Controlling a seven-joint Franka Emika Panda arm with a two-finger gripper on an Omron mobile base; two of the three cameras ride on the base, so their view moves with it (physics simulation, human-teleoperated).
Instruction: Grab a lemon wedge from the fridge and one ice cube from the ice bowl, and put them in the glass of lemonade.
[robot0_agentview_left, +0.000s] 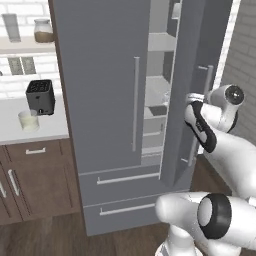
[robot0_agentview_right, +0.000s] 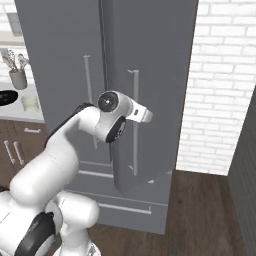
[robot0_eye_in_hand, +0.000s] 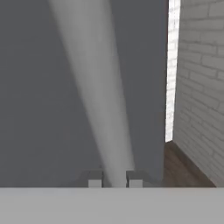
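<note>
The tall grey fridge has its right door swung partly open, and pale shelves show in the gap. My gripper sits on that door's vertical silver handle, one fingertip pressed to each side of the bar. From the right base the gripper meets the handle at mid height. On the counter to the left stands the glass of lemonade, and the black ice bowl peeks in at the edge. The lemon wedge and the ice cube are hidden.
A black toaster stands behind the glass. A grey utensil cup is on the counter. Dark brown cabinets run under it. A white brick wall stands close to the fridge's right side, over wooden floor.
</note>
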